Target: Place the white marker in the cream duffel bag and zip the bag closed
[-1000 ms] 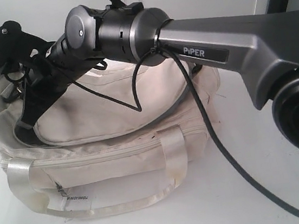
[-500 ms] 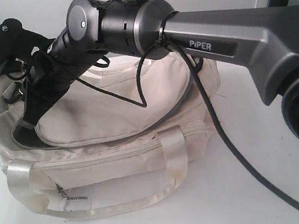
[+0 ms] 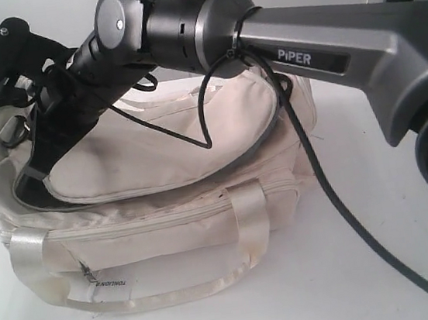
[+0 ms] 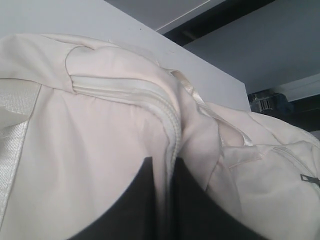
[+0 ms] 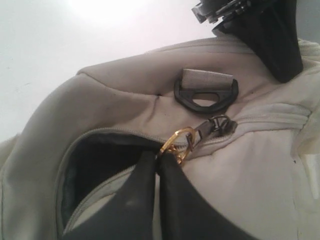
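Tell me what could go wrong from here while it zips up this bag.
1. The right fingers seem to pinch only the thin gold ring on the zipper, so it could slip out under pull.
2. The cream duffel bag is soft, and the left fingers grip just a fold by the zipper track. The fabric may bunch and jam the slider.
3. The black cable drapes over the bag and might snag.

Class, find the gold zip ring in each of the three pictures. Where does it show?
Exterior view: not visible.
Left wrist view: not in it.
Right wrist view: the gold ring sits at the right tool's tips, near the black D-ring.
Shared landmark: the cream bag, in all three.
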Action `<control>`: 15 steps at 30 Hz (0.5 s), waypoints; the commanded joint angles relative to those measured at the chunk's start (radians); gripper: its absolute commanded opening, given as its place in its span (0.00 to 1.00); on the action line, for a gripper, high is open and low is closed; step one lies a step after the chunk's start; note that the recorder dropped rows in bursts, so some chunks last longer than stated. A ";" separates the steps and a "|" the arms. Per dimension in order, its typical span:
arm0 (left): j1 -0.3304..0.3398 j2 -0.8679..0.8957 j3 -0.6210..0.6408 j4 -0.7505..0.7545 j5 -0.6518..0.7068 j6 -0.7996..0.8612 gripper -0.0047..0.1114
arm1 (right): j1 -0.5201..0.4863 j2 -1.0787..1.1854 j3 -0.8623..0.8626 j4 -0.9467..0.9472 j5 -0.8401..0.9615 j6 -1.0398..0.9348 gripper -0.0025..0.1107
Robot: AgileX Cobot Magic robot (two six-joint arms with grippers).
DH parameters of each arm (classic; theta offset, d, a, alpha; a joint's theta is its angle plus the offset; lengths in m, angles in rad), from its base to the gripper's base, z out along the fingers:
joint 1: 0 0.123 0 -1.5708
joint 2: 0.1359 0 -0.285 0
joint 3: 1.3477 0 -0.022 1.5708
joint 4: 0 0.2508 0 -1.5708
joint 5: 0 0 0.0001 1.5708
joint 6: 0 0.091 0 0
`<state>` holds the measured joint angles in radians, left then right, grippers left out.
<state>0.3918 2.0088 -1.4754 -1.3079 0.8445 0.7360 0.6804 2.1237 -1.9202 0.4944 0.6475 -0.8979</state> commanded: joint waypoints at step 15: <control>0.025 -0.004 -0.004 -0.087 -0.104 -0.023 0.04 | 0.040 -0.022 0.002 0.057 -0.216 0.119 0.17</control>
<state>0.4117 2.0125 -1.4754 -1.3472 0.7271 0.7141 0.7249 2.1077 -1.9202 0.5438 0.5503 -0.8017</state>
